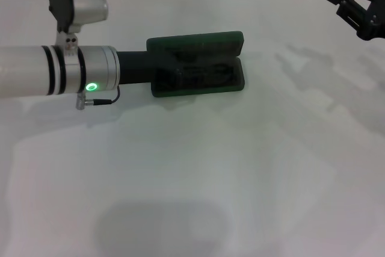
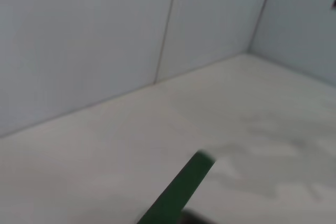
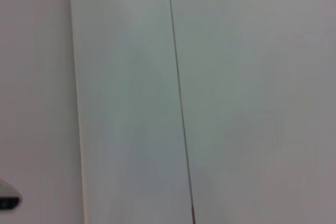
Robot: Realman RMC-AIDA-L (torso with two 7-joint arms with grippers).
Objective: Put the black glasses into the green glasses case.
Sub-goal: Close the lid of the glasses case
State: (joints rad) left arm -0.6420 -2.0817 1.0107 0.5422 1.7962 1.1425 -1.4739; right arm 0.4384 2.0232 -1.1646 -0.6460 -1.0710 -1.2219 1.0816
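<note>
Worktop: a plain white surface, walled by pale panels along its far edge.

Left arm: a silver tube with a lit green ring, which reached in from the left edge toward the middle of the far half.

Left gripper: dark and low over the case's tray. Its fingers merged with the dark shapes inside, so I could not tell whether they were spread or pinched.

Green glasses case: lay open at the middle of the far half, lid thrown back toward the far edge, tray nearer. The left wrist view caught only one green edge of it. By my judgement a stiff, light shell, likely to skate on the smooth top if pushed sideways.

Right gripper: black, hung at the far right corner, well apart from the case and holding nothing. It was partly open.

Black glasses: dark outlines appeared to sit inside the tray, under the left gripper; frame and fingers were hard to separate. I judged them light, thin and easily bent, the lenses slick and scratchable. Best taken at the bridge or across the front frame, never by one temple arm.
</note>
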